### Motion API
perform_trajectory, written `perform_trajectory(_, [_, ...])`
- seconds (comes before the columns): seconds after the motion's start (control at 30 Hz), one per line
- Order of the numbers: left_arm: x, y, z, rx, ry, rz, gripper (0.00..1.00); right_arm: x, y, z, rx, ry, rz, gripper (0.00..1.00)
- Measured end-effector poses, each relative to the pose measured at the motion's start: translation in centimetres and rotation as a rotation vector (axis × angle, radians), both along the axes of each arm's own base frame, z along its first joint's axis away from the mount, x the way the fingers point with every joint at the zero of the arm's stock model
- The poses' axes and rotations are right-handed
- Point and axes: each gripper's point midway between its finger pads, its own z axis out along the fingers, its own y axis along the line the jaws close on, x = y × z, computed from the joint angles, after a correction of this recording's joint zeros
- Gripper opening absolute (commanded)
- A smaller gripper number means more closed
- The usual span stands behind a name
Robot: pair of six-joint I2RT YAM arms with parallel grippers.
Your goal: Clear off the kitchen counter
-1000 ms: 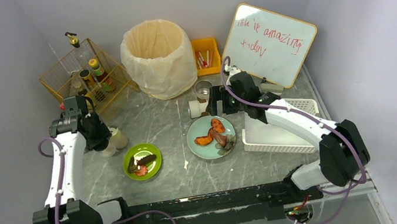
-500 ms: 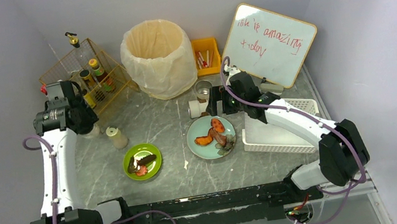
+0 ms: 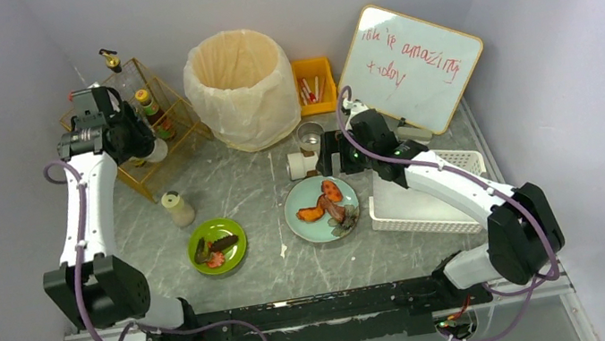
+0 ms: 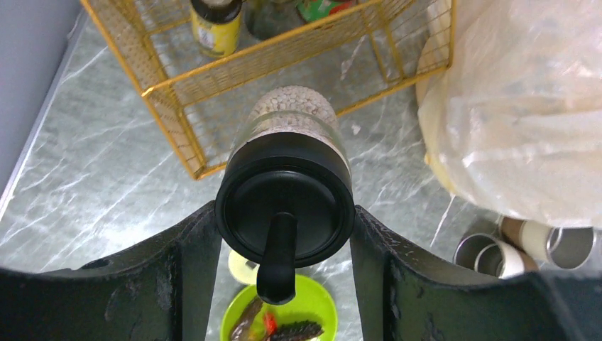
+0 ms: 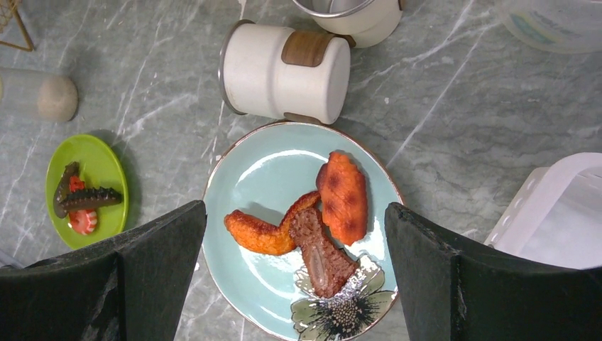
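I am working over the grey marble-look surface with thin white veins. It is spreading wide under both of my arms and carrying plenty, so to my mind the clearing is only partly done. At its far edge a bag-lined bin is standing open, probably for the scraps, with a whiteboard leaning to its right. The white slatted basket is sitting under my right arm, seemingly waiting for dishes, and the gold wire rack at the far left is already holding sauce bottles. My left claw is clamping a glass seasoning jar by its black flip lid, one finger on each side, and hanging it clear of the surface at the rack's near edge. I am judging that it belongs beside those bottles. My right claw is gaping wide and gripping nothing, hovering over the pale blue plate of fried pieces, and it is placed well to take that plate next. A white mug is lying on its side just beyond the plate's rim, with a second cup behind it. Near the middle left, the green saucer of leftovers and a small pale shaker are waiting apart from each other.
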Motion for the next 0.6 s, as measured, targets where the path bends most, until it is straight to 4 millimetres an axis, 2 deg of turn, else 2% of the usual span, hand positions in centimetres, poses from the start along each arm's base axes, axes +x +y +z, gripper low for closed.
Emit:
perform_trajectory(0.23, [4.0,-0.6,0.4,-0.019,-0.051,-0.019,0.05,0.1,-0.3,0.4,-0.008,-0.017,-0.007,1.00])
perform_trajectory(0.37, [6.1,-1.4,0.6,0.007,-0.061,-0.096,0.05,0.2,-0.3,0.4,-0.012,-0.020,-0.007,1.00])
perform_trajectory(0.47, [7.0,-1.8,0.4,0.038,-0.064,-0.163,0.05,0.2,-0.4,0.3,-0.018,-0.023,-0.009,1.00])
perform_trajectory(0.6, [7.1,-2.0,0.2,0.098,-0.053,-0.248,0.05,0.3,-0.5,0.3,-0.024,-0.026,-0.011,1.00])
